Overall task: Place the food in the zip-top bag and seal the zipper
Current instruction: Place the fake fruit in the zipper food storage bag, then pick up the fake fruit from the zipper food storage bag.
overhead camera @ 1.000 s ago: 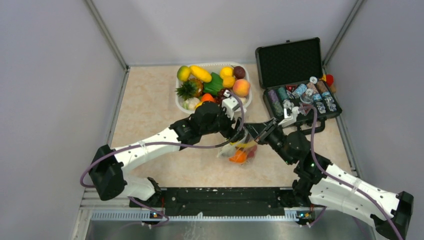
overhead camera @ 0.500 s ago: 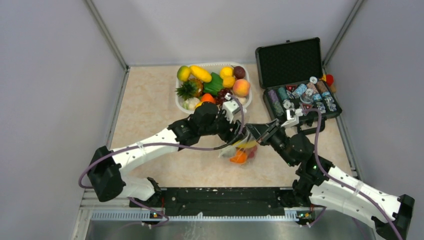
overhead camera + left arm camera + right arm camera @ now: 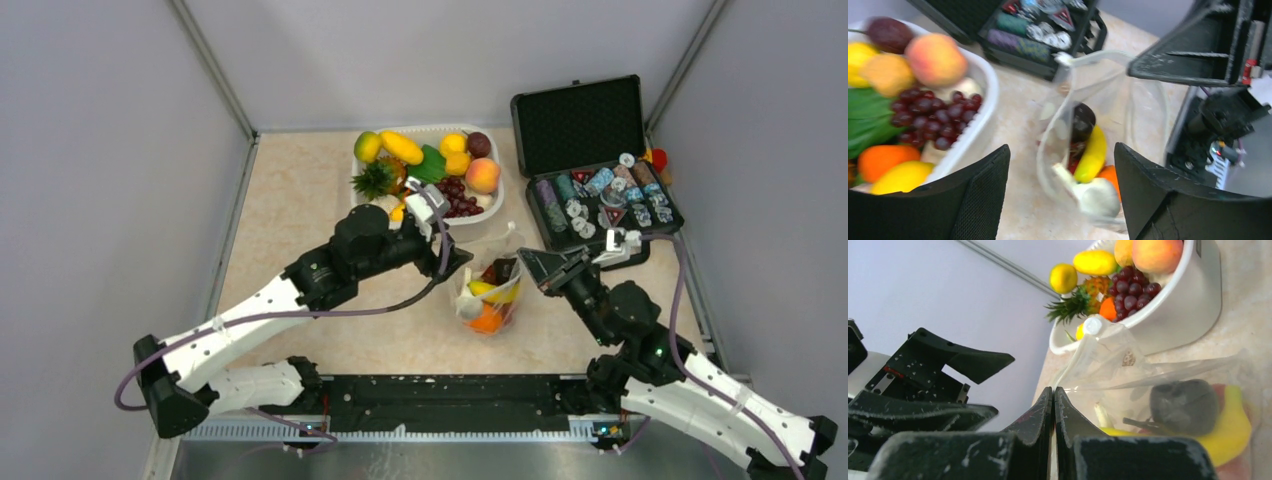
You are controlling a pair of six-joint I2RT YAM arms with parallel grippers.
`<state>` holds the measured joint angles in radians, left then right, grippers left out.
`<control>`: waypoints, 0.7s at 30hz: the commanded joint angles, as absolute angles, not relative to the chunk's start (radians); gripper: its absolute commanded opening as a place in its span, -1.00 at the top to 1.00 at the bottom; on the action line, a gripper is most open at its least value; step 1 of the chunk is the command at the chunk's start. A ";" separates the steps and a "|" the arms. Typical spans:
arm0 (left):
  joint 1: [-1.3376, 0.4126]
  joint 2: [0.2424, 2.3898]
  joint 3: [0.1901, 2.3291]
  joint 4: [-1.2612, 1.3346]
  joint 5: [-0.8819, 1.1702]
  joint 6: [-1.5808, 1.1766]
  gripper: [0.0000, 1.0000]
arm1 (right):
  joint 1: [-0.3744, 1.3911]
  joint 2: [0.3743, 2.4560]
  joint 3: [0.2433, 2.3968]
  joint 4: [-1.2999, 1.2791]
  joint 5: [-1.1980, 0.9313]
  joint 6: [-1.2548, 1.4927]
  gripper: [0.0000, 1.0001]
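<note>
At the table's (image 3: 300, 230) middle, the left gripper (image 3: 452, 262) has backed away open; the right gripper (image 3: 528, 262) pinches the zip-top bag (image 3: 490, 285), food (image 3: 487, 305) inside, another item likely next.

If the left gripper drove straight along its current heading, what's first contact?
Most likely the zip-top bag, standing open straight ahead between the left gripper fingers. Depth is unclear.

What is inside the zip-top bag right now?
Inside the zip-top bag: a yellow banana, an orange fruit, a dark round fruit and a whitish piece. Anything beneath them is covered.
</note>
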<state>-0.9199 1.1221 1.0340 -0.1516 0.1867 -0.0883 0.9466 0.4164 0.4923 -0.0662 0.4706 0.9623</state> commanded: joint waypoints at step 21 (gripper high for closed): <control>-0.612 1.202 1.168 -0.092 0.111 -0.198 -0.91 | 0.953 0.530 0.615 -0.164 0.481 0.923 1.00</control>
<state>-0.6544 1.1416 1.0523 -0.1246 0.0029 -0.1673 0.9470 0.4942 0.5579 -0.1108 0.3977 0.8730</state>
